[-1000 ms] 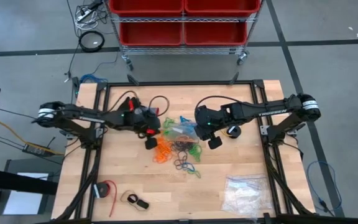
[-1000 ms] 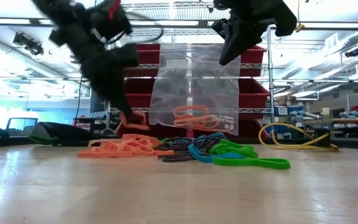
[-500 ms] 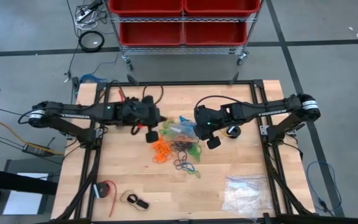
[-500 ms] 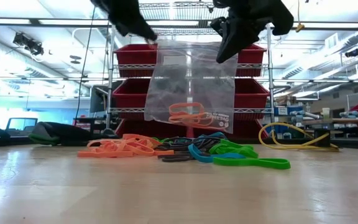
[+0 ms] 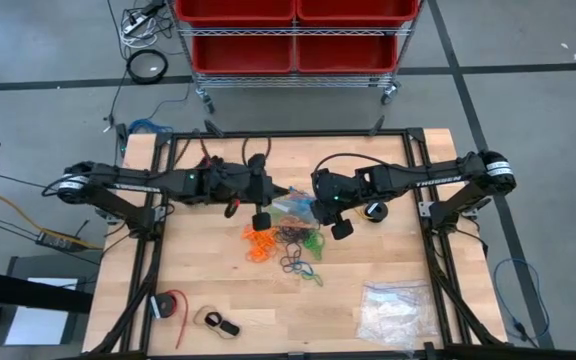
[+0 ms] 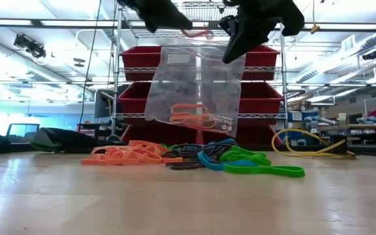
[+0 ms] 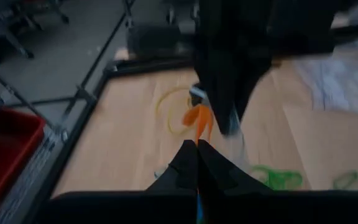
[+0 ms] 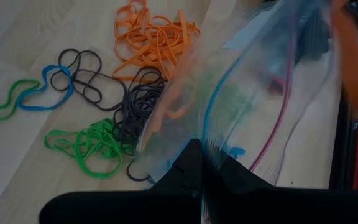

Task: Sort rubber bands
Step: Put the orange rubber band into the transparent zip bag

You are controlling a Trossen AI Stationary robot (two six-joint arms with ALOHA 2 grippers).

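While the two arms met over the middle of the frame, the scene stood like this:

Right hand point(image 5: 340, 228): just right of centre in the high view, its fingers pressed together on the top edge of a clear plastic bag point(image 6: 198, 91), visible from its wrist camera.

Bag: it hung above the tabletop point(image 5: 388, 260) in the upper middle of the low view, with a few orange bands point(image 6: 189, 115) resting in its bottom.

Left hand point(image 5: 261, 219): just left of centre in the high view, beside the bag's other side, fingers closed together; an orange band point(image 7: 199, 121) showed just past the fingertips in its wrist camera, but whether they pinched it could not be told.

Rubber bands point(image 5: 286, 243): most lay loose on the tabletop at centre frame, below both hands in the high view; the orange pile point(image 6: 128, 155) sat at left in the low view, black ones point(image 8: 138, 102) in the middle, blue point(image 6: 209, 160) and green point(image 6: 264, 170) toward the right.

Second bag point(image 5: 395, 310): flat at the lower right of the tabletop, well apart from the pile.
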